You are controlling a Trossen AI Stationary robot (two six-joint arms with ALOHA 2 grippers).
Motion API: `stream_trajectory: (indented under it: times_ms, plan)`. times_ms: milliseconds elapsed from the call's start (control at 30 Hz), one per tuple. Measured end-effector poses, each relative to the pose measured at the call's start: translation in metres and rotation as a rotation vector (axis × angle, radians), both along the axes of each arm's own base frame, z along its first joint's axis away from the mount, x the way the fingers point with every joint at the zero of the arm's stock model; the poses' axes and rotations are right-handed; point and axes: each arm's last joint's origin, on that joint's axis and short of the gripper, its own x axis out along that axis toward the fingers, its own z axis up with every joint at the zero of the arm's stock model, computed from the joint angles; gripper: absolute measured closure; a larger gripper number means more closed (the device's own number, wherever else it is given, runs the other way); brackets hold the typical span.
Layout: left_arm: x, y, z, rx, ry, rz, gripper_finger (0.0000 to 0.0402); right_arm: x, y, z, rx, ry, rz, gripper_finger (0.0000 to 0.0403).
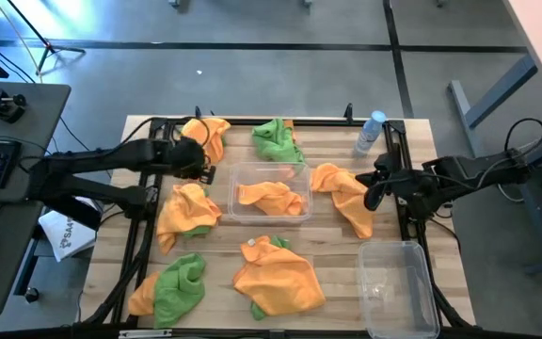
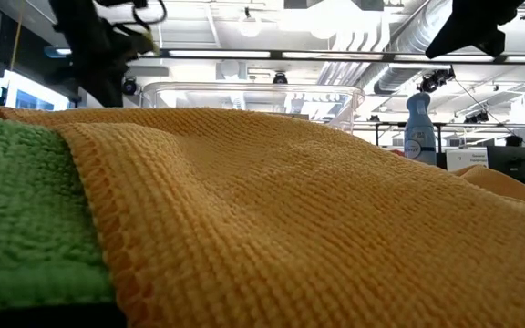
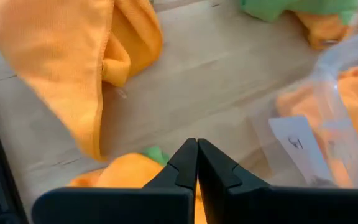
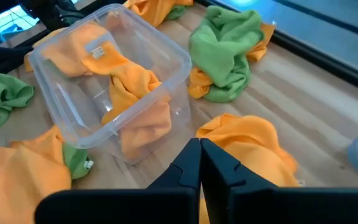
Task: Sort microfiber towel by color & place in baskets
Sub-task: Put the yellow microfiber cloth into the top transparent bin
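Both end effectors clenched, grasping nothing: left end effector (image 1: 199, 162) by the far-left orange towel (image 1: 207, 135), right end effector (image 1: 376, 191) beside the right-side orange towel (image 1: 346, 196). Centre basket (image 1: 269, 173) holds one orange towel (image 1: 271, 198); second basket (image 1: 398, 287) near right. Other orange and green towels (image 1: 278, 139) scattered over the tabletop (image 1: 332, 240).

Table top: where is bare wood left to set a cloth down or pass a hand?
Bare wood shows between the middle bin and the spray bottle, and in the strip from the right orange towel down to the empty bin. The left half is crowded with orange and green towels around the left gripper.
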Motion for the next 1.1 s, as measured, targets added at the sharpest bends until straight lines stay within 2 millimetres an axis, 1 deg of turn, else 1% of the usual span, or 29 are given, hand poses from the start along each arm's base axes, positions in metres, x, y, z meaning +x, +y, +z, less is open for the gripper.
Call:
stream_trajectory:
  times_ms: [133,233,433,533,600,800,967,1100]
  plan:
    - [0.005,0.018,-0.012,0.014,0.090,0.117,0.0398,-0.004,-0.001,0.002,-0.036,0.012,0.041,0.0403]
    - [0.003,0.028,-0.019,-0.005,0.159,0.182,0.0382,-0.008,-0.002,0.000,-0.053,0.051,0.056,0.0403]
    - [0.008,0.043,-0.035,-0.119,0.233,0.209,0.0314,-0.014,-0.004,-0.005,-0.068,0.131,0.065,0.0403]
    - [0.011,0.050,-0.044,-0.141,0.286,0.200,0.0280,-0.015,-0.003,-0.005,-0.058,0.134,0.084,0.0403]
    - [0.013,0.054,-0.050,-0.146,0.318,0.206,0.0267,-0.016,-0.003,-0.005,-0.056,0.137,0.099,0.0403]
    - [0.020,0.060,-0.067,-0.140,0.410,0.251,0.0259,-0.016,-0.003,-0.005,-0.079,0.147,0.122,0.0403]
    - [0.025,0.069,-0.088,-0.153,0.530,0.224,0.0259,-0.016,-0.003,-0.005,-0.075,0.146,0.125,0.0403]
    - [0.027,0.076,-0.102,-0.146,0.605,0.257,0.0259,-0.016,-0.003,-0.005,-0.073,0.143,0.124,0.0403]
